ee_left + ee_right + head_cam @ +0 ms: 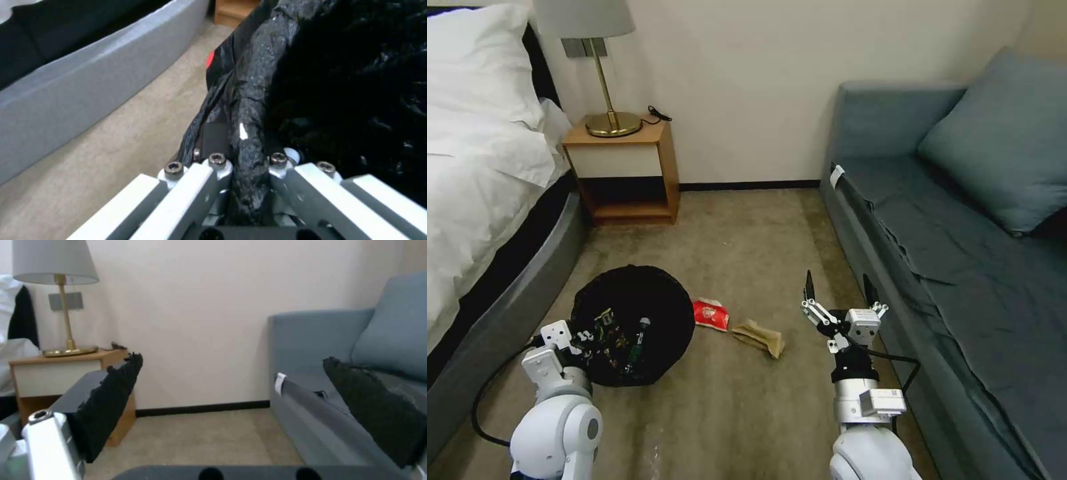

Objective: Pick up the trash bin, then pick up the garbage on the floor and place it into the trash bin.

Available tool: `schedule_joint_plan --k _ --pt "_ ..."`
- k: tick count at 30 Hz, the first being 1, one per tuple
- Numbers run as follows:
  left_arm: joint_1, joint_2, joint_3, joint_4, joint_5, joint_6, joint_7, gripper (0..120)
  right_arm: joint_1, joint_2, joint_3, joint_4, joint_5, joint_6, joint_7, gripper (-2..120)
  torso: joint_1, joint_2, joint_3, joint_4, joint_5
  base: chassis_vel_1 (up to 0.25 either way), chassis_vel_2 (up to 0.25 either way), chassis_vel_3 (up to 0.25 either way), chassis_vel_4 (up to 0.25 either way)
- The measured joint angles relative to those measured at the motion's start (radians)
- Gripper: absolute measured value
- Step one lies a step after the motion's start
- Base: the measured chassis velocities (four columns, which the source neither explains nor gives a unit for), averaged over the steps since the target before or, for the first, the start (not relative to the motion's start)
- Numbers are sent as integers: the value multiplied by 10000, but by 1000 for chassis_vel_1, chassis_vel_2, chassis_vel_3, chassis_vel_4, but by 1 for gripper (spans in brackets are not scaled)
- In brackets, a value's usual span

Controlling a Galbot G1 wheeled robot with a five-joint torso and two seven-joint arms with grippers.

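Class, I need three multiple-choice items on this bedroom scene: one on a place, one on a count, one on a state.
1. Where does the red-white snack packet lie?
A. on the sofa
B. beside the trash bin
C. on the nightstand

2. How many litter pieces lie on the carpet?
A. two
B. five
C. none

3. The right claw is:
A. shut on paper
B. gripping the lamp
C. open, empty

Key: B, packet lies by the bin's edge; A, packet and crumpled tan paper; C, its fingers stand apart with nothing between.
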Motion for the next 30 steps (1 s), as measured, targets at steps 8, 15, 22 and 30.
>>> schedule_joint_plan --k 8,15,22,30 --pt "-55 24 -49 75 -28 0 0 2 150 -5 -58 -201 37 -27 17 100 0 -1 0 0 0 -166 167 157 -167" --pt "-82 50 -57 131 -44 -1 3 2 771 -502 -289 -825 608 150 -553 100 2 -1 1 0 1 -107 117 115 -101" --pt "-79 79 -32 262 -44 -33 1 2 2762 -3037 -1338 -2635 2813 -15 -3185 100 0 0 -1 0 2 0 0 0 0" --pt "-77 12 8 419 36 -69 5 2 5451 -4374 -4274 -5703 4345 203 -5900 99 1 -1 0 0 3 0 0 0 0"
